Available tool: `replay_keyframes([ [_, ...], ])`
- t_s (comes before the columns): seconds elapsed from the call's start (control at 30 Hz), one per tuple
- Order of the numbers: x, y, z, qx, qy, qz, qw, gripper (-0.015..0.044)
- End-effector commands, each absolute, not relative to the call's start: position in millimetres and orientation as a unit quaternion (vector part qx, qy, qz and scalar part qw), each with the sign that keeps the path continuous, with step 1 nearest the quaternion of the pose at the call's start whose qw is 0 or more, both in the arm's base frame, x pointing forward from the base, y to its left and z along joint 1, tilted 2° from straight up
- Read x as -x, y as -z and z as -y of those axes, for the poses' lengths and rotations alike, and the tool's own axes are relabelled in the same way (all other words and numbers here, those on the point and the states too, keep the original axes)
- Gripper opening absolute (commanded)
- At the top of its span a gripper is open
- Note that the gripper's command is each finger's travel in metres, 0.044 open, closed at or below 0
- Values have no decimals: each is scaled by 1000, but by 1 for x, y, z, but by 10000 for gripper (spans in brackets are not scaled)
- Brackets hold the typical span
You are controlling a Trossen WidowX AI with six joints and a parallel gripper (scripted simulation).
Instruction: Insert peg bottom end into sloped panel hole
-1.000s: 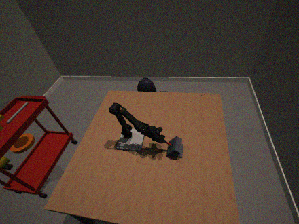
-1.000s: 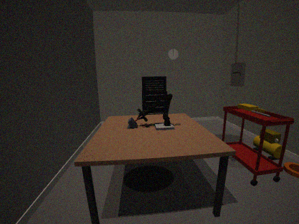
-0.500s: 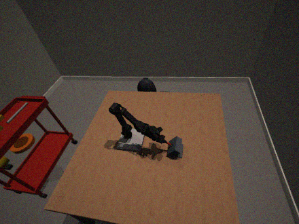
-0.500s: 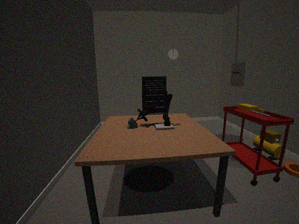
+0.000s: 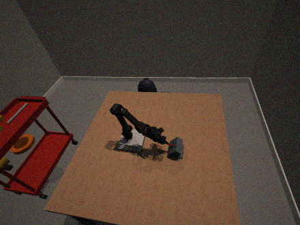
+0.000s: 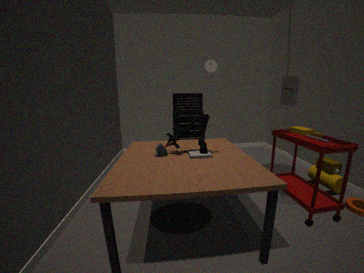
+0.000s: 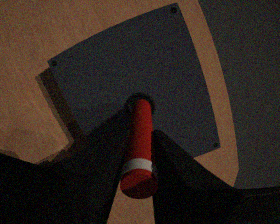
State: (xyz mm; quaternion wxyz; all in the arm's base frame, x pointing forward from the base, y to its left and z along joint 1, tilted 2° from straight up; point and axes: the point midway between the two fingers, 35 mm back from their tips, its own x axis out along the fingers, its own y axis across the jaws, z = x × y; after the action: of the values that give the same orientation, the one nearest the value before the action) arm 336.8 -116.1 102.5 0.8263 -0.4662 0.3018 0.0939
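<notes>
A round red peg with a white band near its upper end is held between my fingers. My gripper is shut on it. The peg's far end sits in the dark round hole of the grey sloped panel, and the hole's rim shows around the peg's tip in the wrist view. How deep the peg reaches is hidden. The arm stretches from its base toward the panel on the wooden table.
The arm's base stands on a light plate. A red cart stands beside the table. A dark chair stands behind the table.
</notes>
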Motion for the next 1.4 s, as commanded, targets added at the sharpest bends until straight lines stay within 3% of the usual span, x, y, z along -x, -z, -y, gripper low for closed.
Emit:
replay_keyframes([
  [0.0, -340, -100, 117, 465, -94, -303, 826, 0],
  [1.37, -354, -91, 120, 465, -93, -303, 826, 0],
])
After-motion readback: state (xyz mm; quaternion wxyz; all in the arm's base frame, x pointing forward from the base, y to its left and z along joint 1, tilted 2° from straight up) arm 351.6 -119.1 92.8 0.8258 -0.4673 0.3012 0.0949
